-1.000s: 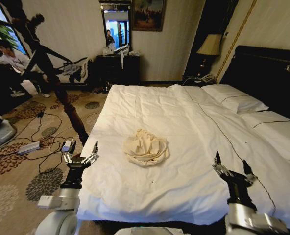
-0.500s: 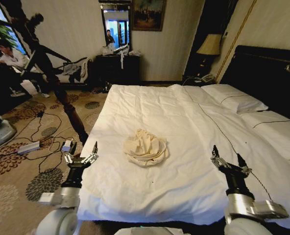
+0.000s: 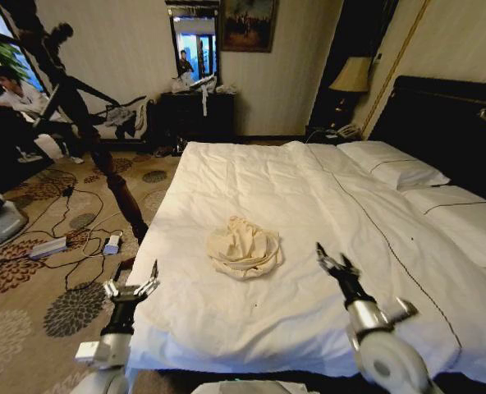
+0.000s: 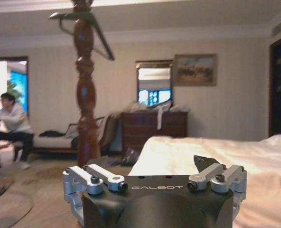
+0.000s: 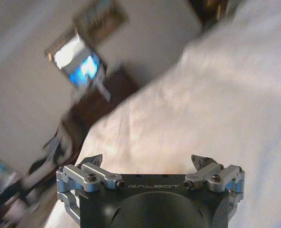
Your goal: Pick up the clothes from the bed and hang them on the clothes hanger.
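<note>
Reaching over the bed [image 3: 309, 197], the right gripper [image 3: 331, 261] stands with fingers spread and empty; the crumpled cream garment [image 3: 244, 246] lies just to its left, nearer it than the left gripper [image 3: 131, 287], also spread, beside the mattress edge.

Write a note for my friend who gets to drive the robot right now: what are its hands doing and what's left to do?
Left gripper: open, empty, low beside the bed's near left corner, over the carpet.
Right gripper: open, empty, over the duvet, right of the cream clothes and apart from them.
The clothes lie bunched in a heap mid-bed, untouched.
A wooden stand rises left of the bed.
Done: nothing picked up yet.
Left: grab the clothes, then hang them up.
</note>
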